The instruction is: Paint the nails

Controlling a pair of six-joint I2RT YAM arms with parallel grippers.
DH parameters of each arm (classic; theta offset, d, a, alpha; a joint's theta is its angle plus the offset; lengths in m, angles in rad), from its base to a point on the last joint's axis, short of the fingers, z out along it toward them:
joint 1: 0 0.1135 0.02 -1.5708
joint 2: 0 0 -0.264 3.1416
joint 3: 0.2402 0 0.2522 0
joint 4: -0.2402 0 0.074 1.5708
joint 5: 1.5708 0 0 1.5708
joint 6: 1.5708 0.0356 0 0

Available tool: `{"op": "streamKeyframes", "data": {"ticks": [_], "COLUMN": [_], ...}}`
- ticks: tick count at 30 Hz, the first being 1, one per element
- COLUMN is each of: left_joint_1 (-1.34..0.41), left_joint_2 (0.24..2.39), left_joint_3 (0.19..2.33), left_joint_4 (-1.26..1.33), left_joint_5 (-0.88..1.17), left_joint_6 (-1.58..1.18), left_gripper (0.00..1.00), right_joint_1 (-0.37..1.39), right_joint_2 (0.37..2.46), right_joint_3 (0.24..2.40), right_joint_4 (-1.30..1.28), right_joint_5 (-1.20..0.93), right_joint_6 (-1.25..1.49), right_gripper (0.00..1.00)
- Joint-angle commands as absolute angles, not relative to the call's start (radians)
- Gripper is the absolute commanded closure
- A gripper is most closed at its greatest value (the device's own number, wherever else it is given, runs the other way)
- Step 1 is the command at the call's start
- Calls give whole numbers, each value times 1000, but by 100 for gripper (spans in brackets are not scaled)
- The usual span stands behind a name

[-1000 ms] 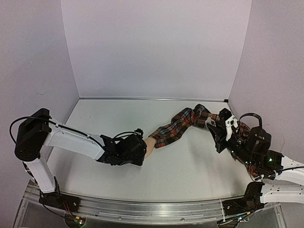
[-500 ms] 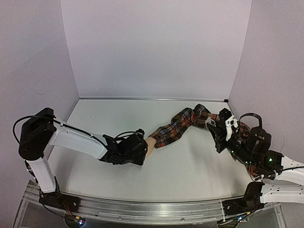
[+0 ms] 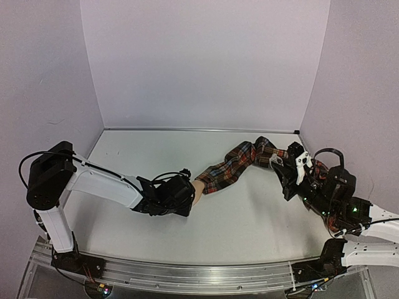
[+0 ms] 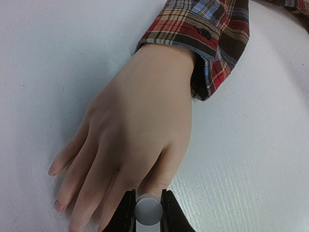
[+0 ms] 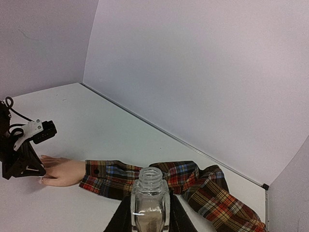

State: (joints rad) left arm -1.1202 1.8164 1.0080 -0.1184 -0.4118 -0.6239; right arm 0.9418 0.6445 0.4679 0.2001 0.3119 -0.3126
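The pale mannequin hand (image 4: 135, 121) lies palm down, ending the red plaid sleeve (image 4: 207, 29). Small nails (image 4: 50, 170) show on its fingertips at lower left. My left gripper (image 4: 147, 197) is shut on a round white cap (image 4: 148, 211), held right over the hand's rightmost digit; any brush below the cap is hidden. In the top view the left gripper (image 3: 179, 196) covers the hand, and only the wrist (image 3: 197, 190) shows. My right gripper (image 5: 150, 209) is shut on an open clear glass bottle (image 5: 150, 186), held upright near the far end of the sleeve (image 3: 237, 163).
The sleeve runs across the white table (image 3: 249, 218) from the middle to the right back corner. Lilac walls (image 3: 199, 62) close in the back and both sides. The right arm (image 3: 330, 193) sits by the right wall.
The left arm's rear links have shifted slightly right and up. Its gripper stays over the hand. The right arm has not moved.
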Motion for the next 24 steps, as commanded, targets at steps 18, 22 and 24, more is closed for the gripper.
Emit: {"op": "streamKeyframes", "data": {"ticks": [18,22,24], "left_joint_1": [-1115,-1115,-1115], "left_joint_2": [1781,1771,1768], "left_joint_3": [977,965,960], "left_joint_4": [-109,-116,-118], "left_joint_5": [-429,-434,-435], "left_joint_6": [-652,-661,-664], "left_gripper": [100,100,100], "right_joint_1": [929,929,930], "right_joint_2": [638,635,634], "right_joint_3": [477,475,475], "right_joint_4": [225,225,226], "right_joint_5": [301,301,301], "right_joint_6": [-304,-304,-304], "right_gripper": [100,100,100]}}
